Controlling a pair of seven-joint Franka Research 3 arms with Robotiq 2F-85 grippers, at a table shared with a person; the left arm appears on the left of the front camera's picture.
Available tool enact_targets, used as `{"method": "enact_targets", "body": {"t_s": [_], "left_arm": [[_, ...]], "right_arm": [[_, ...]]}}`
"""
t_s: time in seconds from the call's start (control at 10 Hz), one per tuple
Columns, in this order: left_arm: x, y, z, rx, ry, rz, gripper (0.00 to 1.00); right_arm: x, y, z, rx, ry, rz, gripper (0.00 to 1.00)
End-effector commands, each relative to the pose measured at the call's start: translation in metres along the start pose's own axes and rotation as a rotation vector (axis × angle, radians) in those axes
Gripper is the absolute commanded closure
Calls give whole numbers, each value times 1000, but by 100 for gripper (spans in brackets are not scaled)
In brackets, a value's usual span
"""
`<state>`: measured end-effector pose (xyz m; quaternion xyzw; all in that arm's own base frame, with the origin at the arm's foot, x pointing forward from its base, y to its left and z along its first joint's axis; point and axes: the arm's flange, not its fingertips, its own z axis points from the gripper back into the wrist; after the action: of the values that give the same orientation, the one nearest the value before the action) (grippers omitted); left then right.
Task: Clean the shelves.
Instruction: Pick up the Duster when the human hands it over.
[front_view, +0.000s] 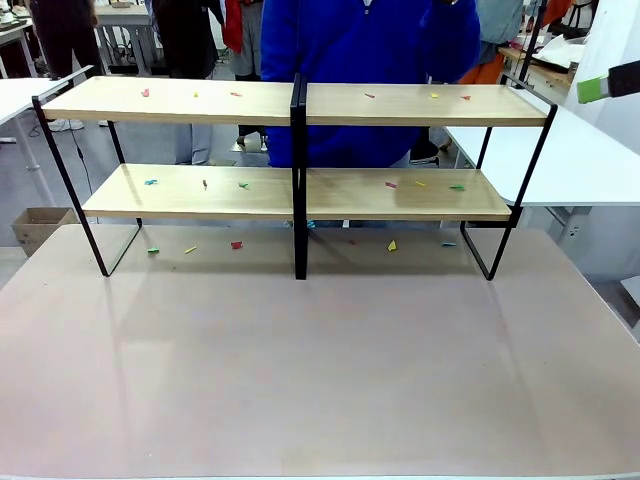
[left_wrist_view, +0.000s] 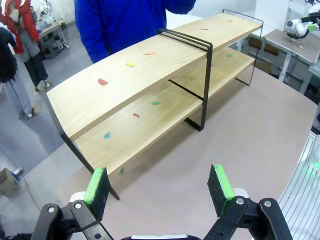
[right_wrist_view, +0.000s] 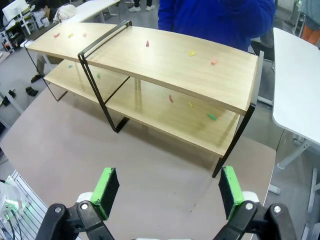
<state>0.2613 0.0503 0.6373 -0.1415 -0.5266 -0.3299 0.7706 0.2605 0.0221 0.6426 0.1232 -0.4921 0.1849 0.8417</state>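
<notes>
My left gripper (left_wrist_view: 159, 176) and my right gripper (right_wrist_view: 168, 175) are both wide open and hold nothing. The shelves (front_view: 300, 103) stand at the table's (front_view: 320, 380) far side, small coloured scraps (front_view: 390, 184) lying on their 4 boards.

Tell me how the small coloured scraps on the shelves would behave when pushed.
The coloured scraps look tiny and flat, so probably very light; they should slide easily on the smooth shelves. Lying flat, they may be hard to pinch.
</notes>
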Motion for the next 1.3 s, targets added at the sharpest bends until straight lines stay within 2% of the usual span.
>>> {"method": "enact_targets", "body": {"t_s": [0.0, 1.1, 1.2], "left_arm": [[0, 0, 0, 0, -1, 1, 0], [0, 0, 0, 0, -1, 1, 0], [0, 0, 0, 0, -1, 1, 0]], "right_arm": [[0, 0, 0, 13, -2, -2, 0], [0, 0, 0, 0, 0, 0, 0], [52, -18, -14, -30, 74, -312, 0]]}}
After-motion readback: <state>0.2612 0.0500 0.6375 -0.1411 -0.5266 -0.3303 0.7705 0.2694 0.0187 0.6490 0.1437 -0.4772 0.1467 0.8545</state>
